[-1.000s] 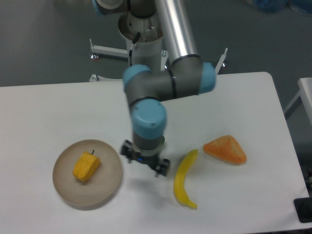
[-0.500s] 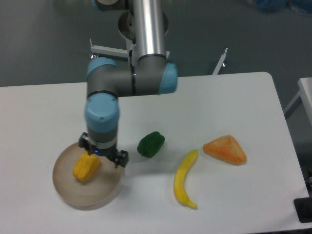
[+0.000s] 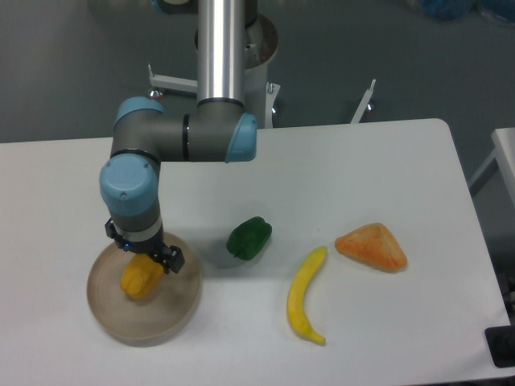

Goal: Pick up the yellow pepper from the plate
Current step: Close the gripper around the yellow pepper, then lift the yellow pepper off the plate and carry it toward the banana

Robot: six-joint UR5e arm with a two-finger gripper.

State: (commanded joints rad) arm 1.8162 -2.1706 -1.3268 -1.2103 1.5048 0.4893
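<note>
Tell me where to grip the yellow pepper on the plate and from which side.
Grip the yellow pepper across its lobed body, coming straight down from above. It lies low inside the plate, whose rim would probably hinder a side approach, and its top is partly hidden by the gripper, already over it. The body looks like the widest, firmest part; the stem is not visible.

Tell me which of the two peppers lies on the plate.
The yellow pepper lies on the plate, under the claw. The green pepper sits on the table.
</note>
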